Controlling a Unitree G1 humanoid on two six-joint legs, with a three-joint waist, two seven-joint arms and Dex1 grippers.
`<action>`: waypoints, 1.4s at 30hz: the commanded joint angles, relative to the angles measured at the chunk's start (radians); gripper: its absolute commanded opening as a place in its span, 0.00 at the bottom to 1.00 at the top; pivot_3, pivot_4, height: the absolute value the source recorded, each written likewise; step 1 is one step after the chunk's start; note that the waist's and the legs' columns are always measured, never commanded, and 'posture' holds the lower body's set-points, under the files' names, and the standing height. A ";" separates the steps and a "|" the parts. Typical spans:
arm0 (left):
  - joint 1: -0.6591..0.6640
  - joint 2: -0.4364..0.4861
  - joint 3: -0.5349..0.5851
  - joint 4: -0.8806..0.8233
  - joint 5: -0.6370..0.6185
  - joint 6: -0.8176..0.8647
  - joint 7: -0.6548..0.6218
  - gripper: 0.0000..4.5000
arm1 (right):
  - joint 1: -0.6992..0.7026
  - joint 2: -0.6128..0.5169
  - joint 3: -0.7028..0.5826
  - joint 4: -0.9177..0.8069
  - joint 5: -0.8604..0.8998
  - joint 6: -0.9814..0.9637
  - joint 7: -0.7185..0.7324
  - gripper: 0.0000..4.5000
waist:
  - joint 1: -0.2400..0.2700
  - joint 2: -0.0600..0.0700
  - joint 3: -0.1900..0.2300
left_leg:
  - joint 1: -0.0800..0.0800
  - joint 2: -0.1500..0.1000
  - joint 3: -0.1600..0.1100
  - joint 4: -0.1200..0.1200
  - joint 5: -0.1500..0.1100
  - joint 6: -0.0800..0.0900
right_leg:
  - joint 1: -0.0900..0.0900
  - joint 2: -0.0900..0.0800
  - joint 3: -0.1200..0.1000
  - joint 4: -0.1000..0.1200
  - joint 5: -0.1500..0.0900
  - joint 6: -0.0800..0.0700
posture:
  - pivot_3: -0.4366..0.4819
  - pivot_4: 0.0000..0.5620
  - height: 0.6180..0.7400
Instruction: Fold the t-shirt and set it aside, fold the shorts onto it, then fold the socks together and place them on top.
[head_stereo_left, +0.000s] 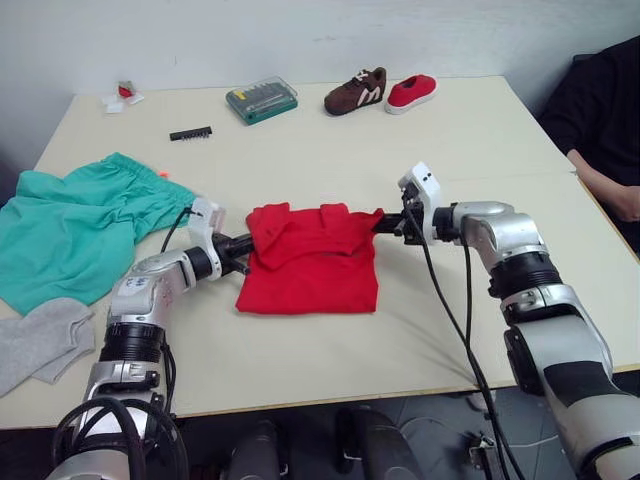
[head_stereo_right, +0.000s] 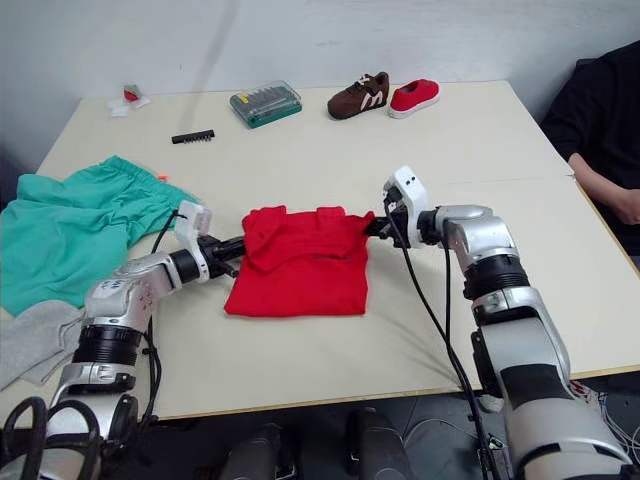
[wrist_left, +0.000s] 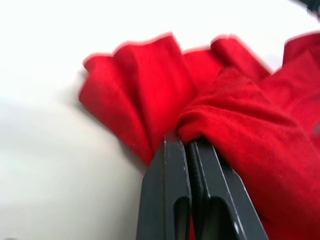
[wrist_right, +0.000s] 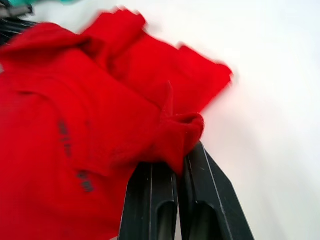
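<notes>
Left gripper (head_stereo_left: 243, 256) pinches the t-shirt (head_stereo_left: 312, 262) at its left edge; my right gripper (head_stereo_left: 380, 224) pinches the opposite edge. I judge the shirt part-folded at mid-table, not yet set aside. Shorts (head_stereo_left: 75, 225) and socks (head_stereo_left: 38, 340) lie unfolded at far left. On the pale table (head_stereo_left: 470, 130), shoes (head_stereo_left: 380, 92) and a bit case (head_stereo_left: 261, 100) sit along the far edge beneath a white wall.
</notes>
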 joint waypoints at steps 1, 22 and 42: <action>0.040 0.028 0.014 -0.113 -0.020 0.014 -0.024 0.00 | -0.031 0.005 -0.032 -0.007 0.004 -0.022 0.052 0.01 | -0.001 0.000 0.000 | 0.000 0.000 0.000 0.000 0.000 0.000 | 0.000 0.000 0.000 0.000 0.000 0.000 | 0.48 0.27 1.00; -0.002 0.066 0.005 0.008 0.052 0.016 -0.028 0.58 | 0.025 -0.010 -0.013 0.034 -0.195 -0.205 -0.050 0.80 | -0.005 0.000 0.000 | 0.000 -0.001 0.000 -0.001 0.000 0.000 | 0.000 -0.001 0.000 0.000 0.000 0.000 | 0.48 0.27 1.00; 0.346 0.432 -0.195 -0.432 0.214 -0.592 -0.612 1.00 | 0.693 -0.291 0.023 -0.947 -0.250 -0.606 0.044 1.00 | -0.003 0.000 0.000 | 0.008 -0.001 0.002 -0.012 -0.002 -0.010 | 0.003 0.000 0.001 -0.006 0.001 -0.004 | 0.48 0.27 1.00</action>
